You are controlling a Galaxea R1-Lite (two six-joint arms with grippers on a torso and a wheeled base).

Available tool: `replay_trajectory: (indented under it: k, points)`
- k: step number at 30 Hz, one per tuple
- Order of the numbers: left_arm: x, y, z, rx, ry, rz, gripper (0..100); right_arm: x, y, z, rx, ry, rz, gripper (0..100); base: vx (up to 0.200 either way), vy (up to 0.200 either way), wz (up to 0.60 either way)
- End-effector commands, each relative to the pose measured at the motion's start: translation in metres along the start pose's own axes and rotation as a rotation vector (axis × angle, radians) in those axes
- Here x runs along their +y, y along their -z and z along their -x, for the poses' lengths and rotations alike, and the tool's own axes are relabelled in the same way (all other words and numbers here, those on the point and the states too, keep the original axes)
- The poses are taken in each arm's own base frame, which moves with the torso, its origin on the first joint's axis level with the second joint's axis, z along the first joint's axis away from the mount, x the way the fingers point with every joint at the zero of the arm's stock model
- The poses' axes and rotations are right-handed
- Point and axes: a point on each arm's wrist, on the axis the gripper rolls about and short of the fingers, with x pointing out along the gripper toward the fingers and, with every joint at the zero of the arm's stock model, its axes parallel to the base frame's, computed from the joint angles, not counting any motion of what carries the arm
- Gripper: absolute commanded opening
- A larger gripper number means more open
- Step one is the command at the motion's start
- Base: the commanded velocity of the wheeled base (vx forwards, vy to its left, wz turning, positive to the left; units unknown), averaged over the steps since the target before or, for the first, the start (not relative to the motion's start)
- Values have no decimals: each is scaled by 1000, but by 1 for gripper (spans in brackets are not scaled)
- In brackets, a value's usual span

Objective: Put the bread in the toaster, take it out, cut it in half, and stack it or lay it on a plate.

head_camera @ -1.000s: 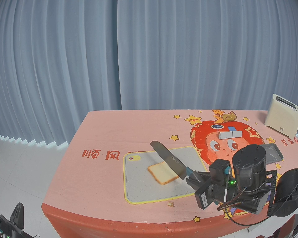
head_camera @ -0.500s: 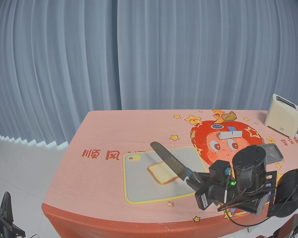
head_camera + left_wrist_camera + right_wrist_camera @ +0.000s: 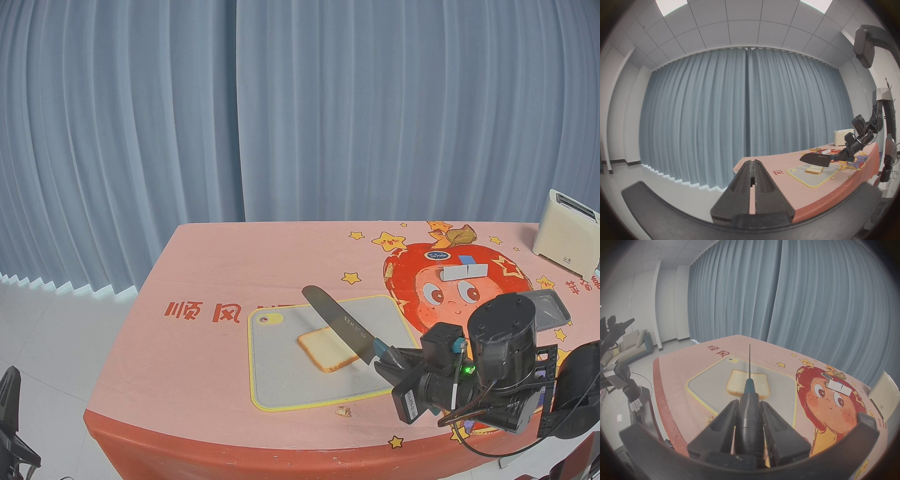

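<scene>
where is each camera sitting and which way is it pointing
Head: high, facing forward and down at the table; right tool gripping the knife shows.
Left wrist: raised beside the table, facing across it; shut left tool shows.
Right wrist: behind the knife, facing along it over the bread; right tool shows.
All share knife and bread.

The right arm lies low over the near right part of the counter (image 3: 219, 262), its pincer (image 3: 390, 364) clamped on the handle of the knife (image 3: 340, 325) with the blade pointing forward-left, while the left arm is raised, well off the counter's left side, its pincer (image 3: 753, 163) pressed closed.
</scene>
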Motion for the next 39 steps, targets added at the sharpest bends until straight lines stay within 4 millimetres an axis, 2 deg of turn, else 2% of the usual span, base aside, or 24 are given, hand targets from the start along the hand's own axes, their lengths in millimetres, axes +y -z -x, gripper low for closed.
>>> replay_trajectory:
  k: [1, 7, 12, 14, 21, 39]
  points:
    - [1, -22, -43, 141, 134, 18, 0, 0, 0, 0, -1, -3, -3, 0, 0, 0, 0]
    - [2, -23, -61, 181, 190, 28, 0, 3, 0, 1, 1, -12, 3, 0, 0, 0, 0]
    - [4, -34, -84, 197, 201, 28, 0, 3, 1, 0, 0, -13, 3, 0, 0, 0, 0]
    - [5, -43, -102, 187, 204, 25, 0, 4, 1, 0, 2, -13, 4, 0, 0, 0, 0]
    - [0, -58, -136, 165, 299, 10, 0, 2, -2, 2, -9, -9, -6, 0, 0, 0, 0]
    - [-14, -74, -181, 174, 408, 11, 0, 9, 0, 4, -9, -4, 7, 0, 0, 0, 0]
